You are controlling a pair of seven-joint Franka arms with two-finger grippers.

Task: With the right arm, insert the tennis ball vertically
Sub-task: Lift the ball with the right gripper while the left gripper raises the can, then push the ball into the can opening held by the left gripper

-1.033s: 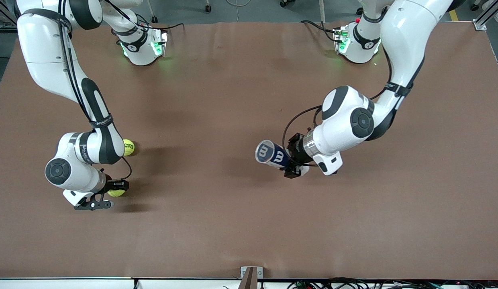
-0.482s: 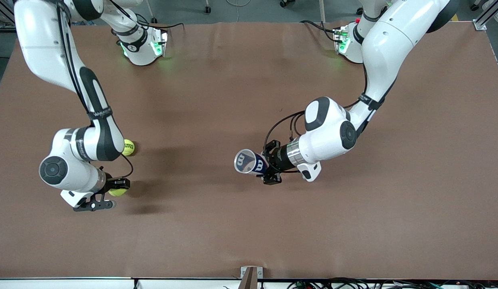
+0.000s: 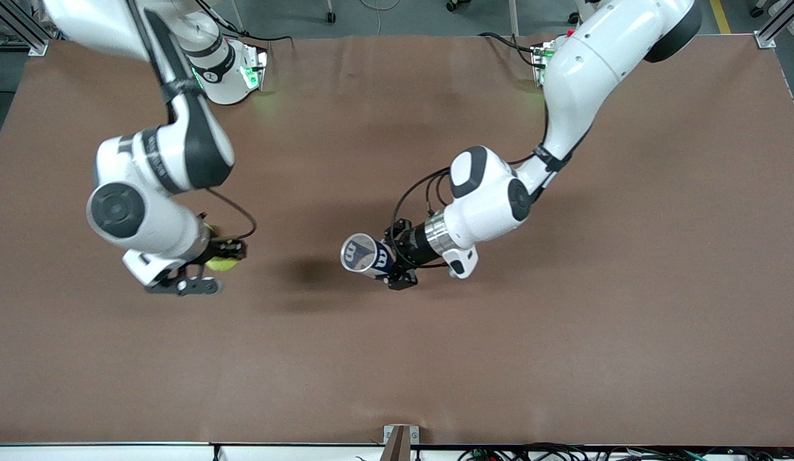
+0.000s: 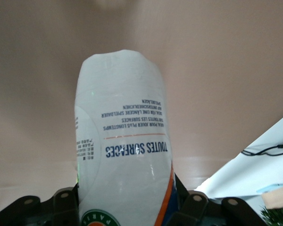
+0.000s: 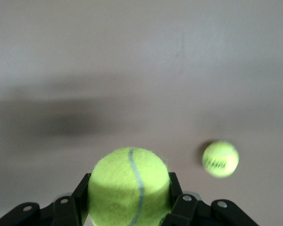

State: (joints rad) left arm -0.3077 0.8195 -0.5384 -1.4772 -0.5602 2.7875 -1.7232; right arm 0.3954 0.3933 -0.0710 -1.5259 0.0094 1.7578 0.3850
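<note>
Transport step, judged: ball picked, can picked, insertion not yet done.

Right gripper [image 3: 212, 269] is clamped on the tennis ball [image 3: 222, 262], up in the air over the brown table [image 3: 563, 358], toward the right arm's end from the can. In the right wrist view the ball [image 5: 129, 186] sits squeezed between both fingers [image 5: 175, 190], seated deep. A second tennis ball [image 5: 220, 158] lies loose on the table below, apart from the held one; in the front view it is hidden under the arm.

Left gripper [image 3: 395, 264] is clamped on the base end of the tennis can [image 3: 365, 254], over the table's middle. Can is tilted, mouth aimed toward the right arm's end and partly upward, not upright. Left wrist view shows the can body [image 4: 122, 141] running out from between the fingers [image 4: 66, 197].

Next move likely calls for: can kept tilted, ball carried to the mouth, centred, pushed in, then released. Tight fit is the risk; an off-centre ball would catch the rim.

Room: bare table all around the can, open gap between can and ball, table edges well away.
</note>
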